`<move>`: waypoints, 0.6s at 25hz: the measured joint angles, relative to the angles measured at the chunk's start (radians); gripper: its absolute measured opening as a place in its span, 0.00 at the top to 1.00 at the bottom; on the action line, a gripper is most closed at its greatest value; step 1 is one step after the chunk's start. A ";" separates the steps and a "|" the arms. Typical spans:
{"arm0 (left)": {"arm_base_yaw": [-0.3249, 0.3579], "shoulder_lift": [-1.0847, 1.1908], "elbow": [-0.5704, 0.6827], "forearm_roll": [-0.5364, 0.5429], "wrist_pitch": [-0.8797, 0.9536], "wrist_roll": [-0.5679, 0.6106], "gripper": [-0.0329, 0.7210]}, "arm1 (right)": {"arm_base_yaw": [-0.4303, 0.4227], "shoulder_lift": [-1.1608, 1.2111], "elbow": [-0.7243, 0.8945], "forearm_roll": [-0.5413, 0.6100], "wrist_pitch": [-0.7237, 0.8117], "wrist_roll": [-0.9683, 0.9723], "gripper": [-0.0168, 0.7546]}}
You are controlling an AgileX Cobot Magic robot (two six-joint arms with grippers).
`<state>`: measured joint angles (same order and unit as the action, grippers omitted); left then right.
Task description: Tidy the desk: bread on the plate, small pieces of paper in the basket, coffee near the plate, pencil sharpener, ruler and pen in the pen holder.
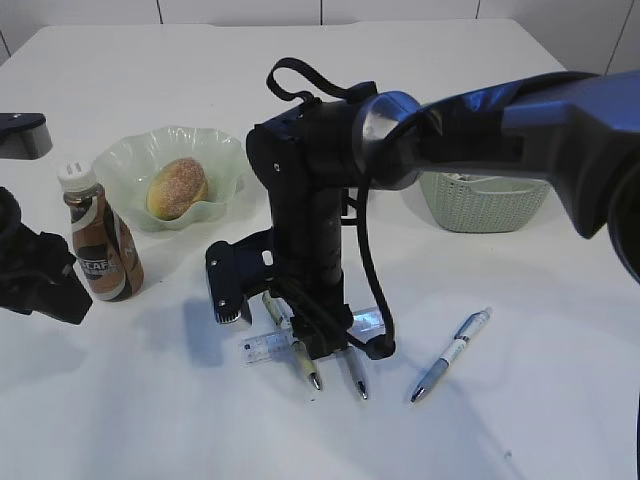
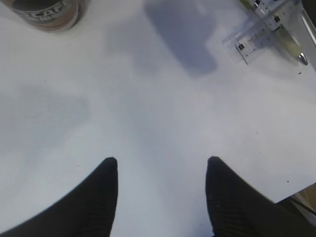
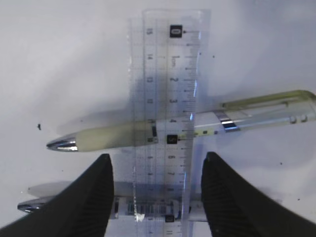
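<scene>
My right gripper (image 3: 157,160) is open, pointing down with a finger on each side of a clear ruler (image 3: 165,98). The ruler lies across a yellow-green pen (image 3: 123,136) and a second pen (image 3: 74,201). In the exterior view this gripper (image 1: 322,345) is low over the ruler (image 1: 262,348) at the table's middle. A blue pen (image 1: 452,353) lies to the right. The bread (image 1: 178,187) sits in the green glass plate (image 1: 120,160). The coffee bottle (image 1: 100,240) stands beside the plate. My left gripper (image 2: 162,160) is open and empty over bare table. The pen holder and sharpener are out of view.
A pale green basket (image 1: 485,200) stands at the back right, behind the right arm. The left wrist view shows the coffee bottle's base (image 2: 49,12) at top left, and the ruler's end (image 2: 254,37) and a pen tip (image 2: 302,58) at top right.
</scene>
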<state>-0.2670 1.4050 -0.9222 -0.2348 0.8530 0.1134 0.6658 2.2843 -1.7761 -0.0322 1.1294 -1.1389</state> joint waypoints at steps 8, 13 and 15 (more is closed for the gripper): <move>0.000 0.000 0.000 0.000 0.000 0.000 0.43 | -0.015 0.000 0.000 0.018 -0.002 -0.002 0.40; 0.000 0.000 0.000 0.000 0.000 0.000 0.43 | -0.016 0.014 0.000 0.032 -0.002 -0.002 0.40; 0.000 0.000 0.000 0.000 0.000 0.000 0.43 | -0.016 0.025 0.000 0.032 -0.002 -0.002 0.40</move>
<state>-0.2670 1.4050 -0.9222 -0.2348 0.8530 0.1134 0.6495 2.3089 -1.7761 0.0000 1.1277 -1.1412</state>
